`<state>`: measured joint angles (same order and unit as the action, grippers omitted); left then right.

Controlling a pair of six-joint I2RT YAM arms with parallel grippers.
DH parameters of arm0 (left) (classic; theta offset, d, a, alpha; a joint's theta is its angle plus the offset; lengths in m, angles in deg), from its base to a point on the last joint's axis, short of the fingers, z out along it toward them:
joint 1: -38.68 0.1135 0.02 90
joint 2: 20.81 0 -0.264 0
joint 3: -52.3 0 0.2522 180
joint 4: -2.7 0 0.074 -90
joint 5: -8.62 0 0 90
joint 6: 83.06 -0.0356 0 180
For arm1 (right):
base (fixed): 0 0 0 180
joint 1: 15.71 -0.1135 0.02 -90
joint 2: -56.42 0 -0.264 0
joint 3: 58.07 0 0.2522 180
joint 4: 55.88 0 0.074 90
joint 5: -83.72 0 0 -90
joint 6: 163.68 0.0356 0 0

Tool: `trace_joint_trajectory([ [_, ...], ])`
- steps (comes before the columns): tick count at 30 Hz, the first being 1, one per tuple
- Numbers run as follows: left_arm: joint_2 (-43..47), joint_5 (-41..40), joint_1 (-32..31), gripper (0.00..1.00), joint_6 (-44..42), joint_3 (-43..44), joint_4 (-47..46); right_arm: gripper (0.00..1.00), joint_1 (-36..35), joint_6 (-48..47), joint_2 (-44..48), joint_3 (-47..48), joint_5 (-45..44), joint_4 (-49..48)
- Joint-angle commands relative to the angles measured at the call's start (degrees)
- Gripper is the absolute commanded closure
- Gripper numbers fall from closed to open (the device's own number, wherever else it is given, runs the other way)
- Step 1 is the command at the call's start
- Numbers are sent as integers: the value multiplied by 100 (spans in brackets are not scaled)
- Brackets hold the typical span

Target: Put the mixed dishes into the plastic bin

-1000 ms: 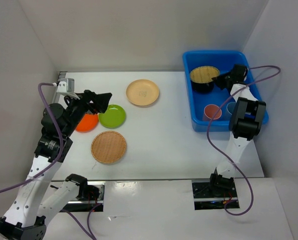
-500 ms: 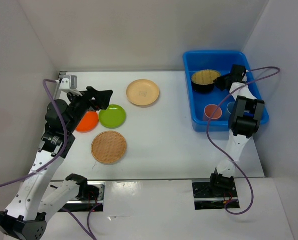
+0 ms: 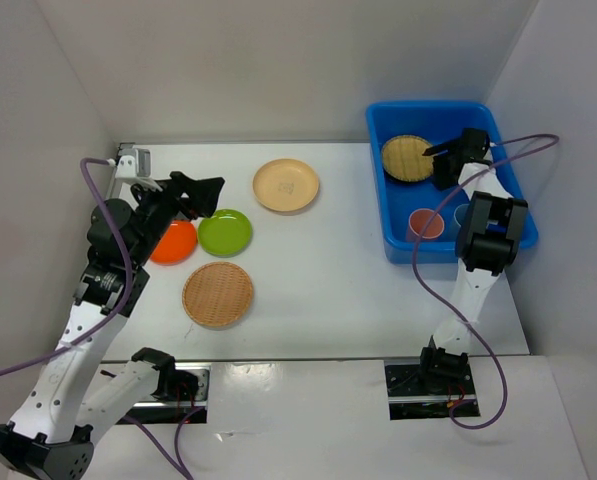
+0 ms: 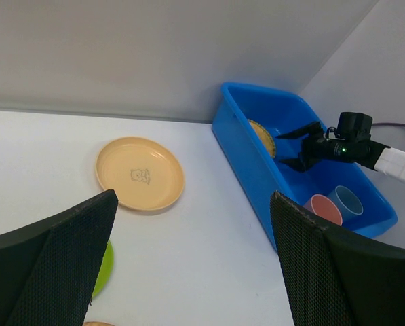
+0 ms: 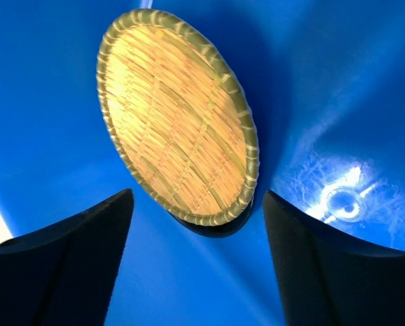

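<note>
1. looking down from the top view, the blue bin (image 3: 376,190) sits at the upper right of the frame on the white surface (image 3: 328,280). a tilted woven plate (image 3: 406,157) lies at the bin's upper end. the pink cup (image 3: 425,222) and blue cup (image 3: 464,213) stand side by side at its lower end. the right hand (image 3: 440,162) hangs inside the bin just right of that plate, its fingers spread and holding nothing. left of centre, the beige plate (image 3: 286,185), lime green plate (image 3: 224,232), orange plate (image 3: 173,242) and flat woven plate (image 3: 218,294) lie on the surface. the orange and lime ones are just beside each other. the left hand (image 3: 211,198) hovers above those two, spread and empty.
2. from the left wrist view, the left hand (image 4: 188,265) has its two dark fingers (image 4: 53,265) wide apart at the lower corners. the beige plate (image 4: 140,174) lies flat left of centre. the blue bin (image 4: 246,146) is at the right, with both cups and the right hand (image 4: 294,142) inside it.
3. from the right wrist view, the tilted woven plate (image 5: 178,115) leans on the black bowl (image 5: 219,225), whose edge shows beneath it. the right hand (image 5: 195,272) is spread, and the plate lies ahead of its fingers (image 5: 60,265), apart from them.
</note>
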<state>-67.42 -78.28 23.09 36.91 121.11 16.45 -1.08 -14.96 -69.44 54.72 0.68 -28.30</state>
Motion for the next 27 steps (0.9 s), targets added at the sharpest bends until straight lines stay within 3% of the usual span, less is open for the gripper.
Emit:
trace_joint_trajectory([
  [1, 143, -46, -23, 1, -97, 226, -140, 17, -39, -27, 132, 214, -142, 182],
  [6, 258, 7, -23, 1, -97, 226, -8, 10, -329, -404, 518, 651, -458, 638],
  [13, 425, 60, -23, 1, -150, 331, 325, 7, -1593, -2422, 1432, 1857, -1224, 1272],
  [15, 364, 130, -23, 1, -150, 576, 554, 7, -2130, -2698, 1792, 1718, -734, 1176],
  [16, 302, 182, -23, 1, -150, 708, 816, 7, -2262, -2699, 1906, 1569, 0, 1079],
  [22, 354, -107, -23, 1, 139, 1140, 811, 16, -3079, -2671, 2329, -284, 2630, 130],
  [27, 328, 120, -23, 1, 140, 1298, 739, 16, -4194, -3058, 2033, -612, 3486, 295],
])
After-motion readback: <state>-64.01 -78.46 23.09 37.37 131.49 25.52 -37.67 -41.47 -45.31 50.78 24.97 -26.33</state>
